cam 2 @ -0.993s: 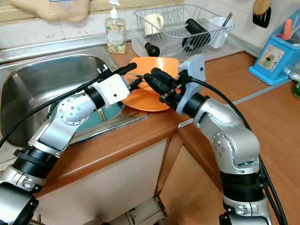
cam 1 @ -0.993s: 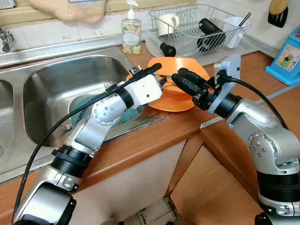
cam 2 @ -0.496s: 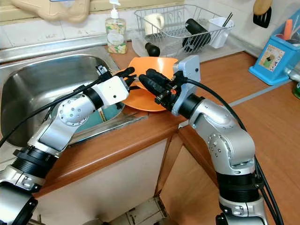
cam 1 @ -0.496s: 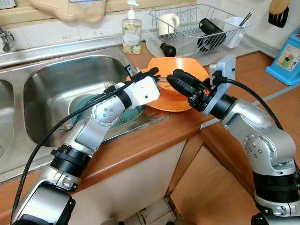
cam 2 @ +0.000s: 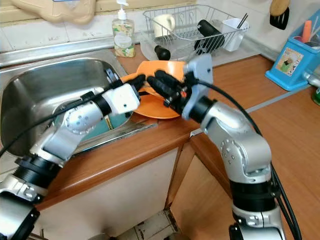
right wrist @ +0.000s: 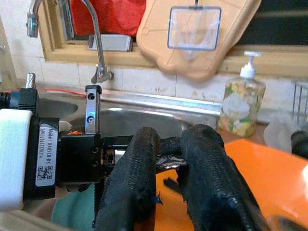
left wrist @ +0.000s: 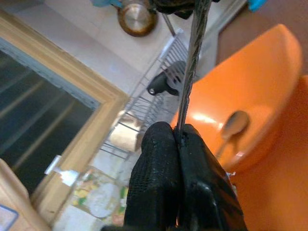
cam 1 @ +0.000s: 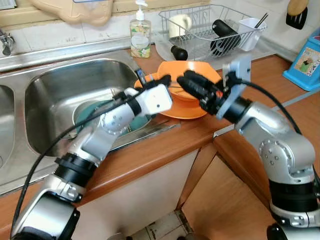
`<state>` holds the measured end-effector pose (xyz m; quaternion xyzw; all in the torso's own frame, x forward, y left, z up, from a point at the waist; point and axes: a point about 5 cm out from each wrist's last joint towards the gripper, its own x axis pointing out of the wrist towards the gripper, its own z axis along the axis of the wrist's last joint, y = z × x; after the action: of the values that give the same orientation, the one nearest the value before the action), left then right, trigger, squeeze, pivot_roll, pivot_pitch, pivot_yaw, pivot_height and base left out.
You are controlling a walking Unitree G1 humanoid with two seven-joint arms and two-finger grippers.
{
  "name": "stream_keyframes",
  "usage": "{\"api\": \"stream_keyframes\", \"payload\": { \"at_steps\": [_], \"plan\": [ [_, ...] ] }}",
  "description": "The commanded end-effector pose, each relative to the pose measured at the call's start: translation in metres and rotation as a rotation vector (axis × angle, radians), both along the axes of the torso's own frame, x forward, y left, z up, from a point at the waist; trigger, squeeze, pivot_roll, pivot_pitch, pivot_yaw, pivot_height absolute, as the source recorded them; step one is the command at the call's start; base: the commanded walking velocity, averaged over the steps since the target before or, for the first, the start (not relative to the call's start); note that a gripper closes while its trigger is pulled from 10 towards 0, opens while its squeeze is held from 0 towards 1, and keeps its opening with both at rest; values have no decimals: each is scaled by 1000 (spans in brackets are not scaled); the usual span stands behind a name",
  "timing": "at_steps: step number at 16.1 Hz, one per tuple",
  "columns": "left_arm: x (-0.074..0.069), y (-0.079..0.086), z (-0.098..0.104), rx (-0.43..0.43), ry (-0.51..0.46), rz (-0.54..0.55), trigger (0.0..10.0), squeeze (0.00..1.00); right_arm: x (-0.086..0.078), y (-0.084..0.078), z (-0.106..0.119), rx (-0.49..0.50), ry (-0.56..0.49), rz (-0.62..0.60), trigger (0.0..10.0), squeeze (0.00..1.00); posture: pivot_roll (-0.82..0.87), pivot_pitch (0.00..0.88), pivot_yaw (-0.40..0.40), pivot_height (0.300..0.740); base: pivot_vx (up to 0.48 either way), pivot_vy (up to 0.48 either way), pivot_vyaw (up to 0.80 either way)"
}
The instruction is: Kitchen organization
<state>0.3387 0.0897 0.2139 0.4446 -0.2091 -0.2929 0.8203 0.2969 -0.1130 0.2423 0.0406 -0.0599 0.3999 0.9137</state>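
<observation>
A brown wooden countertop (cam 1: 165,150) with a smooth finish is running along the wall, and a stainless steel sink (cam 1: 55,95), deep and round-cornered, is sitting in it with a teal plate (cam 1: 97,112) lying in its basin. At the back a wire dish rack (cam 1: 210,27) is holding a cream mug (cam 1: 180,24), a white tub and some black-handled utensils, and a clear pump bottle of soap (cam 1: 140,35) is standing just beside it. A glossy orange plate (cam 1: 187,107) is resting on the counter at the sink's edge, and an orange bowl (cam 1: 192,82) with faceted sides is sitting on it; the left wrist view is showing a metal spoon (left wrist: 230,129) lying inside that bowl.

Both silver arms are reaching in over the bowl and meeting there. The left gripper (left wrist: 179,139) is pinching its two black textured fingers together on a thin metal utensil (left wrist: 192,62), whose shaft is running straight out from the fingertips. The right gripper (right wrist: 169,159) is facing the left one over the orange plate, its rough black fingers (right wrist: 132,187) standing slightly apart around the utensil's other end; whether they are actually gripping it is hard to judge, as that end is mostly hidden between them.
</observation>
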Motion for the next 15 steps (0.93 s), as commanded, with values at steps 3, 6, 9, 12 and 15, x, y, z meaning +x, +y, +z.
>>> {"api": "stream_keyframes", "payload": {
  "at_steps": [3,6,9,12,15],
  "plan": [
    [6,27,17,-6,-45,111,0,0,-2,0,5,57,-21,-19,10000,1000,-211,0,-6,740,0,0,0],
    [11,48,24,9,-69,196,0,0,-7,-1,7,35,-44,-18,10000,0,-216,0,-4,740,0,0,0],
    [16,89,22,39,-34,366,0,0,-16,-2,0,-78,-55,-13,10000,0,-208,0,-5,740,0,0,0],
    [20,115,5,76,58,467,0,0,-20,2,-6,-135,-59,-3,10000,0,-202,0,0,740,0,0,0],
    [27,133,-30,109,233,568,0,0,-27,5,-16,-221,-45,28,10000,0,-192,0,-5,740,0,0,0]
  ]
}}
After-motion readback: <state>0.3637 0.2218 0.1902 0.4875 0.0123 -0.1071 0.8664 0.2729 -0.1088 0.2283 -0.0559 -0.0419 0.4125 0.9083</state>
